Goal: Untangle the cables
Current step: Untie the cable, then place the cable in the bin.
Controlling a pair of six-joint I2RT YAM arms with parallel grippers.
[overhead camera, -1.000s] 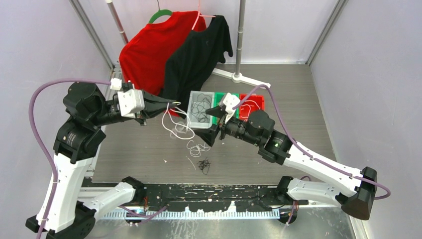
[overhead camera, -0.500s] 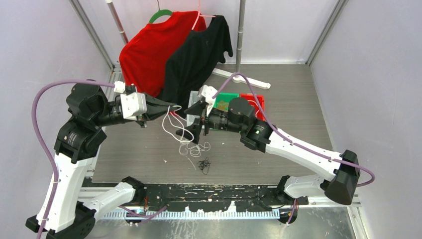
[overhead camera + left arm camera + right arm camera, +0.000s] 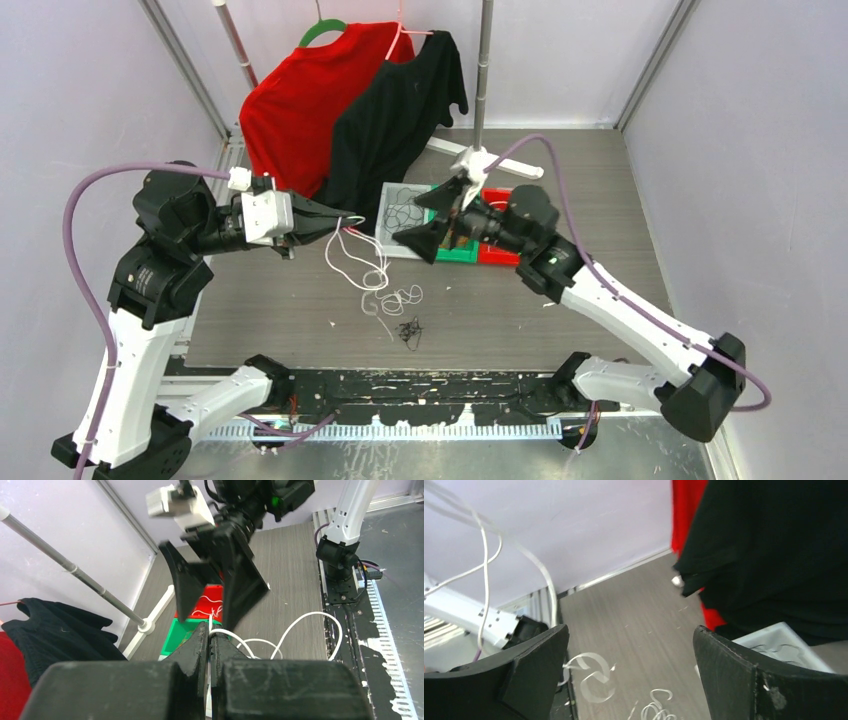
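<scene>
1. The grey table (image 3: pixel 590 210) carries the whole job. At its far edge a red shirt (image 3: pixel 290 110) and a black shirt (image 3: pixel 400 100) hang from a rail, seemingly no part of the cable work.
2. The left gripper (image 3: pixel 338 216) is raised over the table's left middle with its jaws pressed together, pinching the white cable (image 3: pixel 355 255) near one end. Holding it high probably lets the rest hang by its own weight, so the loops open up.
3. The right gripper (image 3: pixel 425 218) faces it in the air above the bins, jaws spread wide and holding nothing. In its wrist view the white strands pass up and to the left, not between the fingers. It looks placed to take a second hold on the hanging strand.
4. Three small bins stand in a row at mid-table:
   - The clear bin (image 3: pixel 383 228) holds loose black cables (image 3: pixel 400 212).
   - The green bin (image 3: pixel 462 252) has its contents hidden by the right arm.
   - The red bin (image 3: pixel 493 197) holds a white cord, seen from the left wrist.
   - They look meant for sorting freed cables by colour.
5. From the pinch, the white cable drops in long loops, and its lower end hangs in the air; the small curls on the table near the clear bin are a separate white cable.
6. A small black cable tangle (image 3: pixel 408 330) lies just nearer than those curls — apart from both grippers, likely waiting its turn.
</scene>
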